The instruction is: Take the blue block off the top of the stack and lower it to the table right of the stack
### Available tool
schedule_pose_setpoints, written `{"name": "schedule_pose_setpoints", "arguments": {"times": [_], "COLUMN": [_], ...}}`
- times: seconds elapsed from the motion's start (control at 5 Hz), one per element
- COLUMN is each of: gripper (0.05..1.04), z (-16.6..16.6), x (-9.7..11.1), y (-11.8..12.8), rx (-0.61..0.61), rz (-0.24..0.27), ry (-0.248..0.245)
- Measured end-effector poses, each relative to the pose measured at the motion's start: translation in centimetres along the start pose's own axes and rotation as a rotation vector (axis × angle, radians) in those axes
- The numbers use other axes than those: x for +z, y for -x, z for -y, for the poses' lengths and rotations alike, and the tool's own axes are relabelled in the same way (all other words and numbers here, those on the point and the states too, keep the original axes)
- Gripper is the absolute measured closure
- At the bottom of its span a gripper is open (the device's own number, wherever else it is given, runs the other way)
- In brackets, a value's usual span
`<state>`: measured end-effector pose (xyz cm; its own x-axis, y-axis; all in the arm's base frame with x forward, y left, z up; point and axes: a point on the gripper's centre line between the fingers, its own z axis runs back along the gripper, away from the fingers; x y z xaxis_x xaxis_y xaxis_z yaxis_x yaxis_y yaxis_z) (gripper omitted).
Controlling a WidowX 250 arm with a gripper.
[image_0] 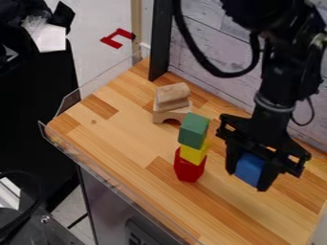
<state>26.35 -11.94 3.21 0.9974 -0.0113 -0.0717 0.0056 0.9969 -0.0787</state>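
Camera view. Shows blue block [250,167] pinched in gripper [248,175], to the right of red block [189,166]. Includes yellow block [193,152] resting on red block, with green block [193,130] topmost. Behind red block, toward wall [211,91], shows arch [167,115] on counter [127,139], bearing wooden pieces [172,93].

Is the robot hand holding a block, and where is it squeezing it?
Yes, the black gripper is holding the blue block. Its two fingers pinch the block by opposite sides, with one blue face showing between them.
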Motion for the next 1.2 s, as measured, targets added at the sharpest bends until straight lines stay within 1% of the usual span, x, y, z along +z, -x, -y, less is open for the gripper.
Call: {"name": "schedule_pose_setpoints", "arguments": {"times": [0.2, 0.4, 0.6, 0.8, 1.0, 1.2], "gripper": [0.493, 0.493, 0.493, 0.493, 0.493, 0.493], "z": [-0.1, 0.2, 1.0, 1.7, 2.8, 2.9], "x": [-0.6, -1.3, -1.7, -2.8, -3.5, -4.0], "y": [0.6, 0.6, 1.1, 1.6, 1.3, 1.3], "rx": [0.005, 0.002, -0.01, -0.027, -0.042, -0.033], "rz": [-0.007, -0.011, -0.017, -0.036, -0.032, -0.045], "ry": [-0.005, -0.011, -0.023, -0.051, -0.056, -0.055]}}
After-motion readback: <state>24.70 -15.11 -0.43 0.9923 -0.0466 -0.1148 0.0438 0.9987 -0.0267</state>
